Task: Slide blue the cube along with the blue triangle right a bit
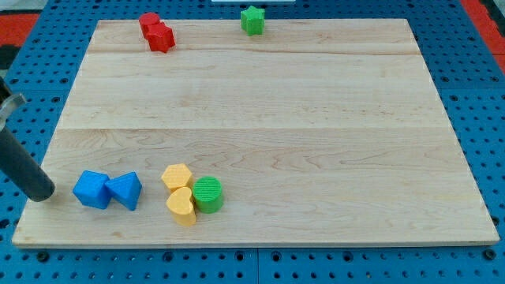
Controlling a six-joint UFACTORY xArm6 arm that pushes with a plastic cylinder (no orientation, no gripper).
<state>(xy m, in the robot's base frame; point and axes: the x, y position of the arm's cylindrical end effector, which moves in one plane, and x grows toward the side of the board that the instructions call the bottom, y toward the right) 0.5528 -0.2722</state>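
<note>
No jaws on this rig, so no open/closed state to report: the arm ends in a dark rod, and my tip [43, 192] sits on the counter [260, 118] at the view's lower left, near the board's left edge. Rod angles up and out of the view's left side.

Tip is just left of the blue cube [92, 189], small gap, can't tell if it touches. Blue triangle [125, 190] is directly right of the cube, the 2 touching or nearly so. Both sit near the view's bottom edge of the board.

Right of the triangle, with a clear gap: a cluster of 3. Yellow hexagon [177, 177] on top, a second yellow block [181, 206] below it, shape looks rounded but can't pin it down, and a green cylinder [208, 194] pressed against their right side.

Far end, view's top: 2 red blocks [156, 32] bunched together at upper left, shapes unclear, and a green star [252, 20] at top centre on the board's edge.

No containers visible; all blocks lie loose on the wood. Blue perforated surface [473, 95] surrounds the board.
</note>
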